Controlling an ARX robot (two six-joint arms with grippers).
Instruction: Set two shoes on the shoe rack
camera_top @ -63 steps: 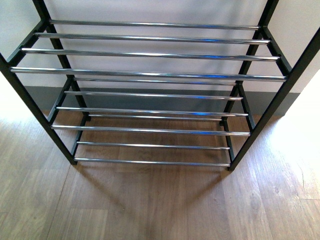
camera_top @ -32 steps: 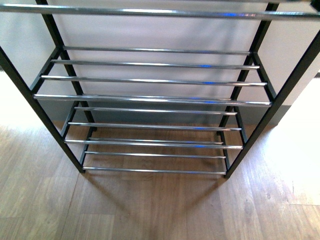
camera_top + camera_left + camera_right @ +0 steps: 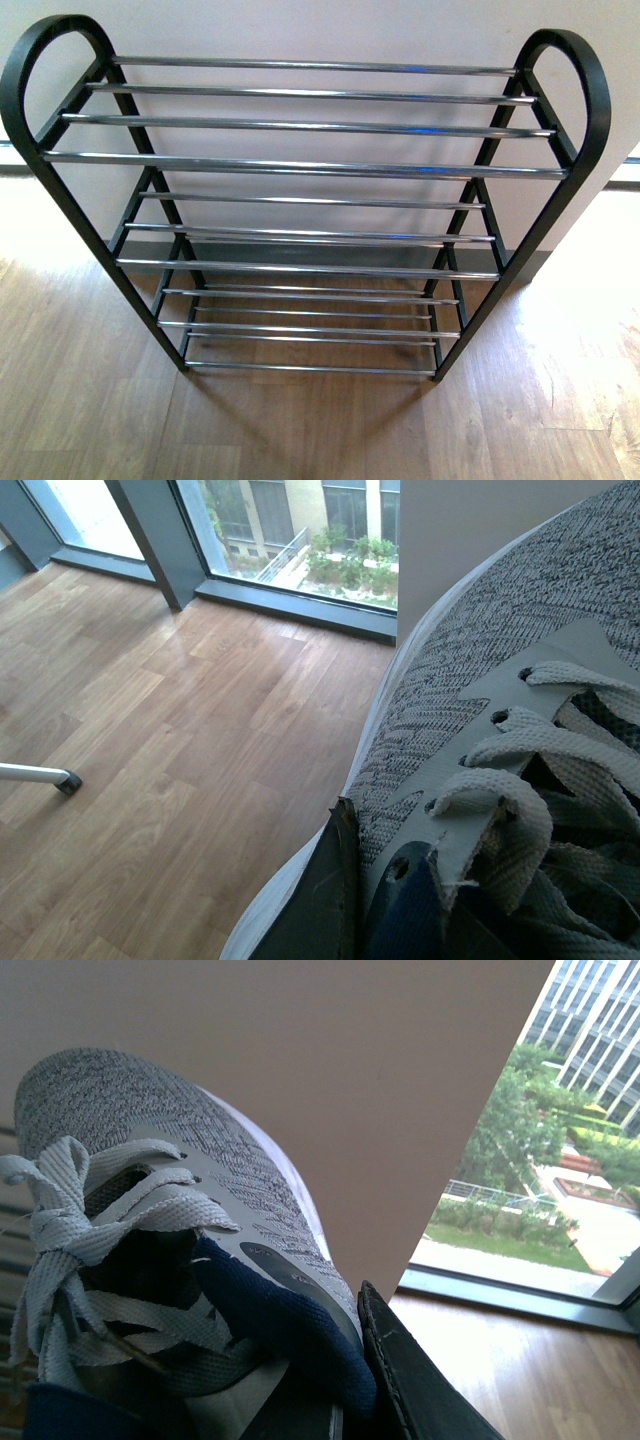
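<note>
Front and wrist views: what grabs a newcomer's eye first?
In the front view, a black-framed shoe rack with chrome bars stands against the pale wall, no shoes on it. The left wrist view is filled by a grey knit sneaker with pale laces, gripped at its collar by the left fingers; the right wrist view shows the matching grey sneaker in the right fingers.

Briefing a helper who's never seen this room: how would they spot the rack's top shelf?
In front of the pale wall, on the wooden floor, stands the shoe rack with black side frames. Its top shelf is the highest row of four chrome bars; alone among the tiers, it joins the frames' rounded arches.
</note>
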